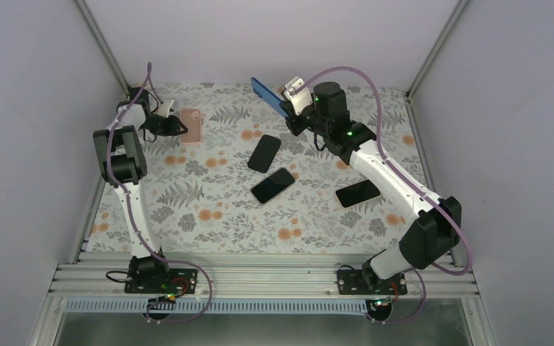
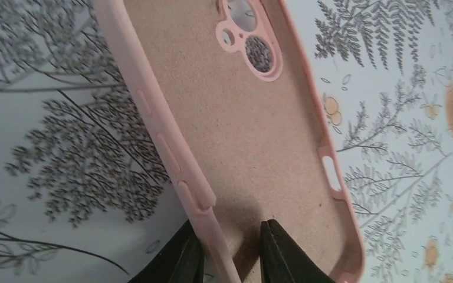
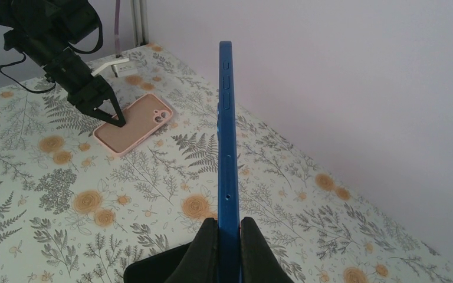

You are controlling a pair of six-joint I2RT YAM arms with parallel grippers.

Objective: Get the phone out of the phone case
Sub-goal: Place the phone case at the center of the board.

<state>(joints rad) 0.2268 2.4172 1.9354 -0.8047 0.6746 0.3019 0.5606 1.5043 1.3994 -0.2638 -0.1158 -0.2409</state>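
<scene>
Right gripper (image 3: pixel 229 221) clamped on blue phone (image 3: pixel 226 130), held edge-up, aloft right of the empty pink case (image 2: pixel 242 118). Left gripper (image 2: pixel 231 227) jaws apart, straddling the case wall. Your risk: the narrow end pinch may let the phone pivot and drop.

Matt rubbery pink case (image 2: pixel 248 147), fuzzy inside, smooth blue phone (image 3: pixel 227 147)

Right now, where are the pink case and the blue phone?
pink case (image 2: pixel 242 135): left wrist view, on its fuzzy inside.
blue phone (image 3: pixel 227 147): right wrist view, on its side edge.
</scene>
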